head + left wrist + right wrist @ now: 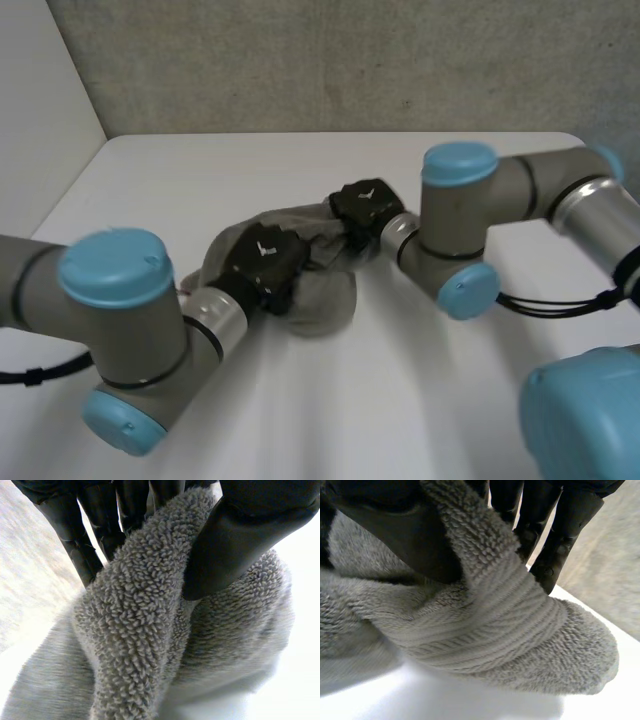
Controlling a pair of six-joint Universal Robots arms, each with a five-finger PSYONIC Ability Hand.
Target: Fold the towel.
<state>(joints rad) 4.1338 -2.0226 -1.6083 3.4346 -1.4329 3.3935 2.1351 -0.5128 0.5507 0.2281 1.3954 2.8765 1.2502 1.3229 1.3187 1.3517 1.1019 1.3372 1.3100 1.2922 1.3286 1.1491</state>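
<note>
A grey terry towel [325, 300] lies bunched in the middle of the white table [300, 160]. My left hand [262, 262] is on the bunch's near left side and my right hand [362, 212] on its far right side. In the left wrist view a ridge of towel [145, 605] runs up between the thumb [235, 545] and the fingers [75, 535], which pinch it. In the right wrist view a ribbed edge of the towel [495, 625] is likewise pinched between the thumb [405, 535] and the fingers [560, 530]. The bulk of the cloth sags below both hands.
A grey wall [330, 60] stands behind the table's far edge. My two forearms reach in from the near left and from the right, meeting over the towel.
</note>
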